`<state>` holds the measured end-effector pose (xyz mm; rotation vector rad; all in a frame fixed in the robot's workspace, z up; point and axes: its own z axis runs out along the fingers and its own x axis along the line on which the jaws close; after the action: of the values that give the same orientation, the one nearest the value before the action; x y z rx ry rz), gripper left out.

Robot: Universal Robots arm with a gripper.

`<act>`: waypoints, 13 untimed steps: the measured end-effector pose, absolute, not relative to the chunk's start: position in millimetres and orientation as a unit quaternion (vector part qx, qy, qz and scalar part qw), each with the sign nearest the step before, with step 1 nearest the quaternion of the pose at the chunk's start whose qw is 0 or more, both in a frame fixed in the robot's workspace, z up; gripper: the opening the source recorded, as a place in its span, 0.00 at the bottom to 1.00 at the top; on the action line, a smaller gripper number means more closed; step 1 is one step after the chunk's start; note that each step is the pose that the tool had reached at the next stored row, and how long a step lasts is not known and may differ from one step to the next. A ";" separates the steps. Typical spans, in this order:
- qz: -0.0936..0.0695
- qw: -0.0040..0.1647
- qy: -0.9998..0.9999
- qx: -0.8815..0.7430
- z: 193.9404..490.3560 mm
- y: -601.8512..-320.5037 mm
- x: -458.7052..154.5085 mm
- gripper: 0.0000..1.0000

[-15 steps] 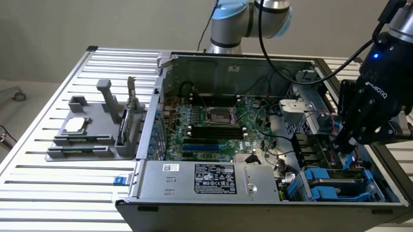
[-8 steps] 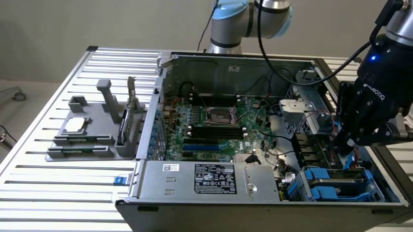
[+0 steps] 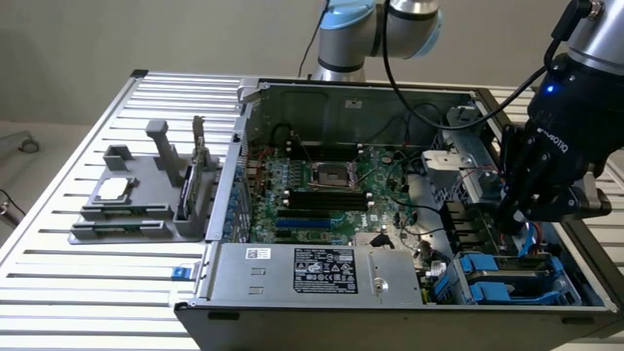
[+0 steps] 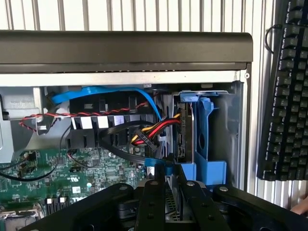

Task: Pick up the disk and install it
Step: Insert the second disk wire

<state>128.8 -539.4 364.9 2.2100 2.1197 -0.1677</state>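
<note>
The arm reaches down over the open computer case [image 3: 292, 91], wrist angled toward the drive bay corner at the exterior view's right. The gripper [image 3: 522, 219] hangs low inside that corner, just above the blue drive cages [image 3: 497, 281] along the front edge of the case.

From the wrist view, the gripper [image 4: 166, 190] has its two dark fingers [image 4: 150, 202] drawn in close, with a small bright blue piece showing just above the fingertips. The jaws are right beside the blue drive cage [image 4: 209, 144] in the corner of the case, where a drive [image 4: 183, 130] already sits upright in its slot.

A bundle of red, yellow and black cables [image 4: 149, 132] and a flat blue cable [image 4: 103, 92] run across just beside the bay. The green motherboard [image 3: 322, 190] fills the middle of the case, the silver power supply box [image 3: 317, 272] lies along the front edge.

Outside the case, a grey parts holder [image 3: 137, 197] sits on the slatted table [image 3: 78, 278] toward the exterior view's left, and a black keyboard [image 4: 286, 91] lies beside the case wall.
</note>
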 end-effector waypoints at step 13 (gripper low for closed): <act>-0.055 0.038 0.691 0.720 357.3 -539.3 128.8 0.20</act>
<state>128.8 -539.3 357.3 2.2098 2.1194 -0.1681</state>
